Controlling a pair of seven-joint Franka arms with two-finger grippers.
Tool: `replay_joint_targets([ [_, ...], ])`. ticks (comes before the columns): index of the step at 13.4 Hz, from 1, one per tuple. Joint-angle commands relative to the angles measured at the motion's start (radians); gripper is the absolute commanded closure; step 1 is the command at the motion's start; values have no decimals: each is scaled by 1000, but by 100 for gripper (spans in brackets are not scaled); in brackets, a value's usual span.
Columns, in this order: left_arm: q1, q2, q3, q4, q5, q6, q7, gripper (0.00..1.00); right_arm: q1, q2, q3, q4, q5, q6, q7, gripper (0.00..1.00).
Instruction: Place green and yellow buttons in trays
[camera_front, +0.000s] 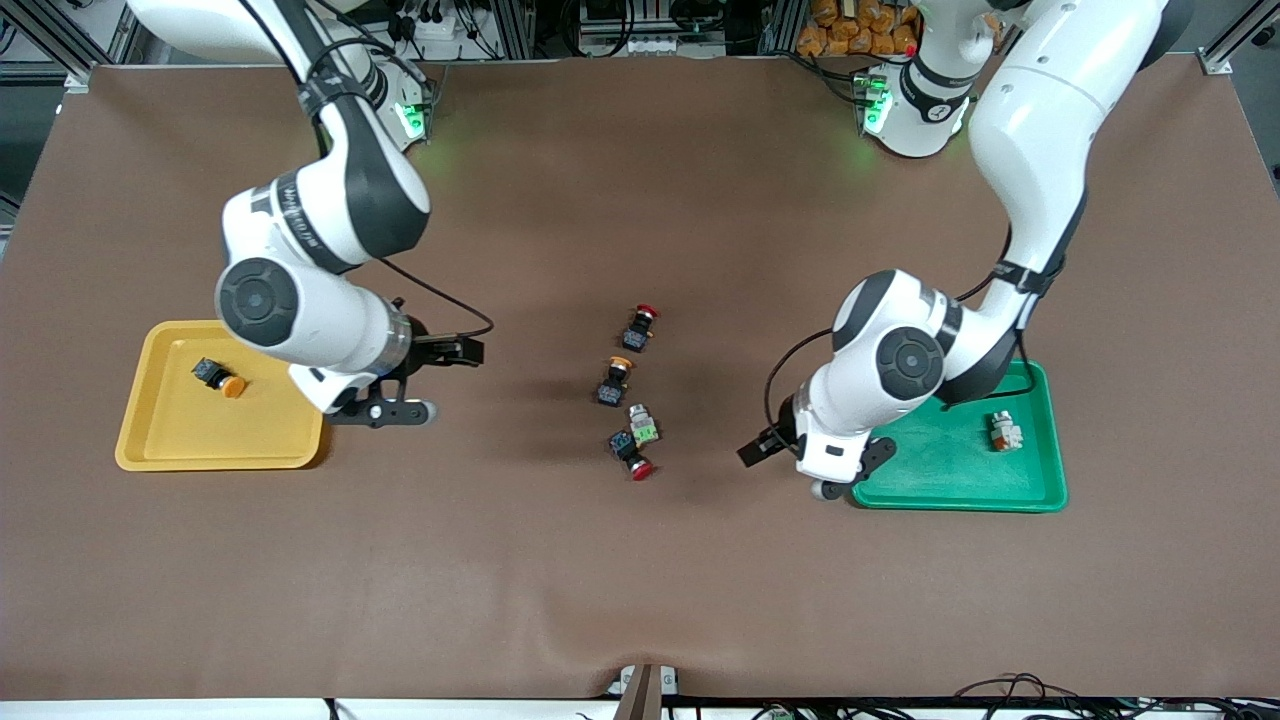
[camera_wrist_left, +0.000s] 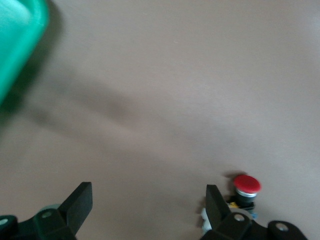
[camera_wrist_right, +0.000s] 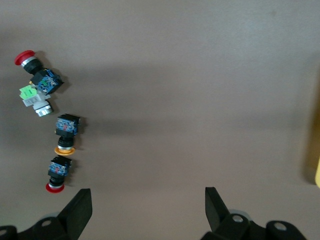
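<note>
The yellow tray at the right arm's end holds one yellow-capped button. The green tray at the left arm's end holds one whitish button. Mid-table lie a second yellow-capped button and a whitish button with a green block. My right gripper hangs open and empty over bare cloth beside the yellow tray. Over the cloth by the green tray's edge, my left gripper is open with nothing in it.
Two red-capped switches lie in the same row mid-table: one farthest from the front camera, the other nearest, touching the green-block button. Brown cloth covers the table. The yellow tray's edge shows in the right wrist view.
</note>
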Motion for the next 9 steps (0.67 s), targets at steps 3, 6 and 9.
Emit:
replay_joint_targets([
  [3, -109, 65, 11, 36, 4, 84, -111, 0, 33, 30, -12, 24, 10, 6, 12, 0],
  [6, -253, 85, 121, 45, 5, 119, -107, 0, 40, 32, -12, 24, 10, 12, 12, 0],
  [9, -403, 93, 240, 53, 8, 167, -110, 0, 40, 32, -12, 24, 12, 12, 14, 0],
])
